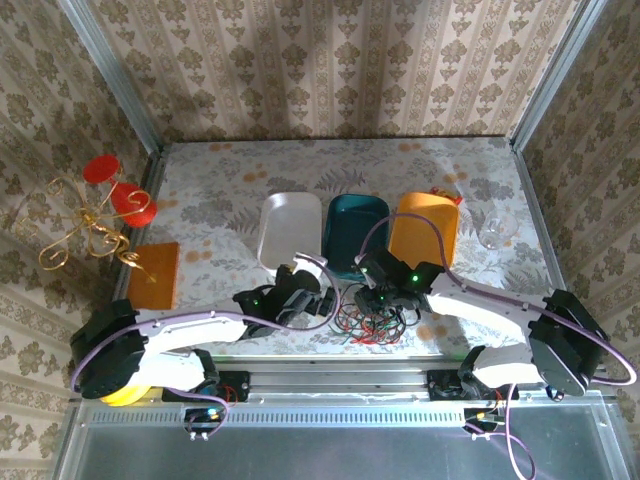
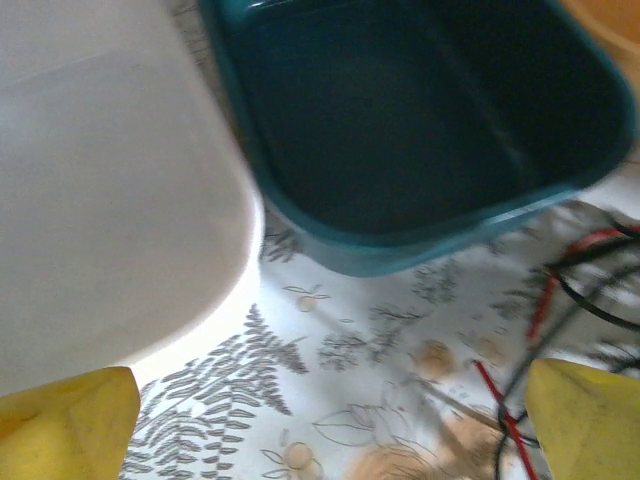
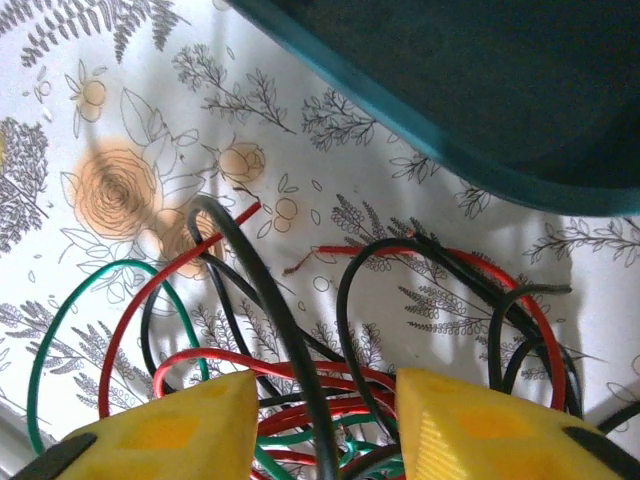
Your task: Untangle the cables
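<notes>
Status: the cables [image 1: 372, 318] are lying in one tangled pile on the table [image 1: 210, 200] near its front edge, just in front of the teal tray [image 1: 355, 232]. Red, green and black loops are all crossing each other.

The right gripper [image 3: 325, 425] is sitting low over the pile, jaws standing partly open with a clear gap between the yellow fingers [image 3: 170, 425]. One black wire [image 3: 275, 310] is running straight through that gap, and red and green strands are lying beneath it. Can't tell whether the pads are touching any wire; nothing is looking clamped.

The left gripper [image 2: 330, 430] is standing wide open and holding nothing. It is pointing at bare table just left of the pile, in front of where the white tray [image 2: 100, 200] and the teal one are sitting side by side. In the left wrist view a few red and black strands are showing at the right edge, just beside that side's finger.

The orange tray [image 1: 425, 228] is sitting just right of the teal one — all three trays are lined up behind the pile.
</notes>
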`<control>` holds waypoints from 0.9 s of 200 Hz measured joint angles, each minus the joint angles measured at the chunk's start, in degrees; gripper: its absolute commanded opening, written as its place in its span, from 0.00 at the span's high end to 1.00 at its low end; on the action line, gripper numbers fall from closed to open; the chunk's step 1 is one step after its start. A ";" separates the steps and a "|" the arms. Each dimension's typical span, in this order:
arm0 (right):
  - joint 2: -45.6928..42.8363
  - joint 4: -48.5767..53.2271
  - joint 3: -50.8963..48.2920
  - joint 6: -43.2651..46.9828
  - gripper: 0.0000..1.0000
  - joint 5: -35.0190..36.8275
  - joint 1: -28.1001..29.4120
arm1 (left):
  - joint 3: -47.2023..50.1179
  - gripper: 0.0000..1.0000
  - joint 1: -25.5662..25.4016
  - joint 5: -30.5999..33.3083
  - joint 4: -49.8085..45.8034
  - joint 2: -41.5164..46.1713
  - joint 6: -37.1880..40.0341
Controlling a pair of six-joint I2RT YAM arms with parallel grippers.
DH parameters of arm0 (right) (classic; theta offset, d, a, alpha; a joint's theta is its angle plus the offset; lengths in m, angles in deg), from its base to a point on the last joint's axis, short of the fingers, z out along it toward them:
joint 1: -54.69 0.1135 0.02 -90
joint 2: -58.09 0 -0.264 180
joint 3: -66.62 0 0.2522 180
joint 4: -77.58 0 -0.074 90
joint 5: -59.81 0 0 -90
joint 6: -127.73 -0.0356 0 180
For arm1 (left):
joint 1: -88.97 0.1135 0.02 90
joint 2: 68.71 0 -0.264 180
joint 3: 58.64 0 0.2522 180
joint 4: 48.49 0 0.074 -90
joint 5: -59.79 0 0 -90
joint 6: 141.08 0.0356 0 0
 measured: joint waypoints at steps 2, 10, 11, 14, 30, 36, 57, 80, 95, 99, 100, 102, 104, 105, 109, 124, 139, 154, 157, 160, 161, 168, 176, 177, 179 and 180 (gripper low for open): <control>0.15 0.02 0.09 0.50 0.85 -0.07 0.02 | 0.00 0.00 -0.24 -0.31 -0.02 0.17 0.39; 0.66 0.09 0.42 0.39 0.92 -0.09 0.00 | 0.00 0.00 -0.85 -1.42 -0.07 0.66 1.57; 0.74 0.11 0.48 0.22 0.93 -0.07 0.00 | 0.00 0.00 -0.96 -1.57 -0.07 0.72 1.73; 0.87 0.20 0.68 0.52 0.94 -0.11 0.00 | 0.00 0.00 -1.09 -1.99 -0.07 0.83 1.99; 0.96 0.74 2.25 0.85 0.96 0.07 0.00 | 0.00 0.00 -1.99 -5.22 -0.07 1.44 4.44; 0.79 1.01 3.19 0.92 0.96 0.17 0.00 | 0.00 0.00 -2.29 -6.71 0.07 1.46 5.42; -1.11 1.62 5.95 1.44 0.97 0.70 0.00 | 0.00 0.00 -3.04 -11.19 1.57 1.14 8.94; -4.07 1.64 8.09 1.44 0.98 0.96 0.00 | -0.04 0.00 -3.08 -14.19 5.05 -1.68 11.98; -5.38 1.57 9.07 1.18 0.98 0.94 -0.07 | -0.52 0.00 -3.08 -15.45 6.93 -5.18 13.51; -5.77 1.60 9.27 0.98 0.98 0.94 -0.13 | -0.74 0.00 -3.08 -15.78 7.32 -6.21 13.86; -5.84 1.57 9.31 0.98 0.98 0.94 -0.13 | -0.81 0.00 -3.08 -15.82 7.41 -6.40 13.90; -6.03 1.57 9.38 0.87 0.98 0.94 -0.15 | -0.96 0.00 -3.08 -15.98 7.58 -6.97 14.14; -6.16 1.57 9.44 0.74 0.98 0.92 -0.15 | -1.07 0.00 -3.08 -16.13 7.76 -7.37 14.27; -6.29 1.57 9.46 0.68 0.98 0.94 -0.15 | -1.16 0.00 -3.08 -16.24 7.85 -7.76 14.40; -6.54 1.79 9.55 0.55 0.98 1.40 -0.17 | -1.36 0.00 -3.08 -16.48 8.22 -8.46 14.69; -7.76 2.03 9.64 -0.13 0.99 1.40 -1.07 | -2.58 0.00 -3.06 -17.27 9.20 -11.19 15.54; -9.51 2.16 10.21 -0.92 1.00 1.64 -1.55 | -3.41 0.00 -2.73 -17.68 11.23 -13.40 16.02; -11.82 2.32 11.63 -1.62 1.00 1.99 -2.45 | -3.50 0.02 -2.12 -18.08 13.16 -14.84 16.13; -12.35 2.36 12.02 -1.75 1.00 2.12 -2.62 | -3.50 0.02 -1.90 -18.08 13.51 -15.08 16.11; -12.87 2.47 12.39 -1.88 1.00 2.32 -2.86 | -3.50 0.03 -1.77 -18.10 13.77 -15.23 16.09; -13.00 2.47 12.50 -1.92 1.00 2.32 -2.91 | -3.50 0.04 -1.70 -18.10 13.86 -15.28 16.11; -14.38 2.49 13.44 -2.49 1.00 2.80 -3.56 | -3.50 0.06 -1.22 -18.23 14.49 -15.61 16.06; -16.26 2.47 14.53 -3.02 1.00 3.45 -4.66 | -3.50 0.07 -0.68 -18.27 15.30 -15.85 15.91; -16.44 2.47 14.62 -3.10 1.00 3.52 -4.74 | -3.50 0.08 -0.66 -18.25 15.34 -15.87 15.89; -16.87 2.47 14.84 -3.17 1.00 3.74 -5.01 | -3.50 0.08 -0.59 -18.27 15.52 -15.89 15.80; -17.03 2.47 14.91 -3.26 1.00 3.80 -5.11 | -3.48 0.08 -0.57 -18.25 15.58 -15.91 15.76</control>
